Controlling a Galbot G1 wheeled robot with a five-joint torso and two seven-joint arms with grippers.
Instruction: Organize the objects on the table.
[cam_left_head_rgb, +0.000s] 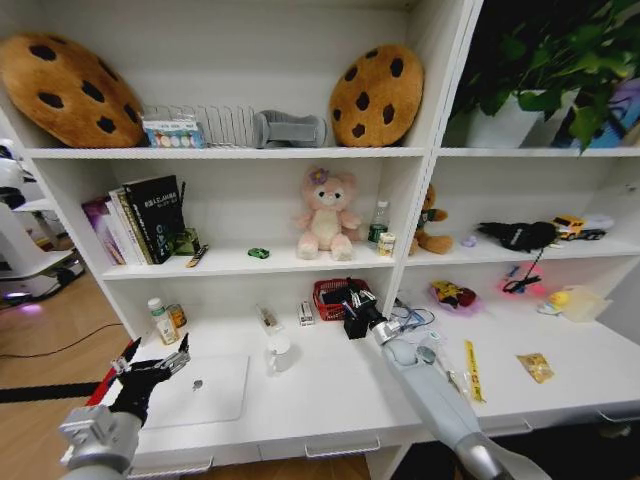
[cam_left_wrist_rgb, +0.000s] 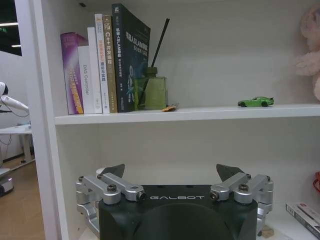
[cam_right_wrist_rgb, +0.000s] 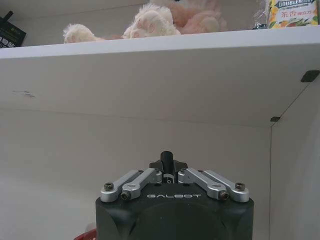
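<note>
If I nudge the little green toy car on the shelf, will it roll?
Probably. The green toy car sits on its wheels on a smooth white shelf, so a nudge along its length would likely send it rolling. It looks light; a sideways push may skid or tip it.

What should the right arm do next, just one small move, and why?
Probably lower the right end effector toward the red basket and release: its fingers are shut on what looks like a black pen, right at the basket.

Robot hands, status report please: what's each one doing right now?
Left hand open, above laptop. Right hand shut on small dark thing, over red basket. Mug untouched.
</note>
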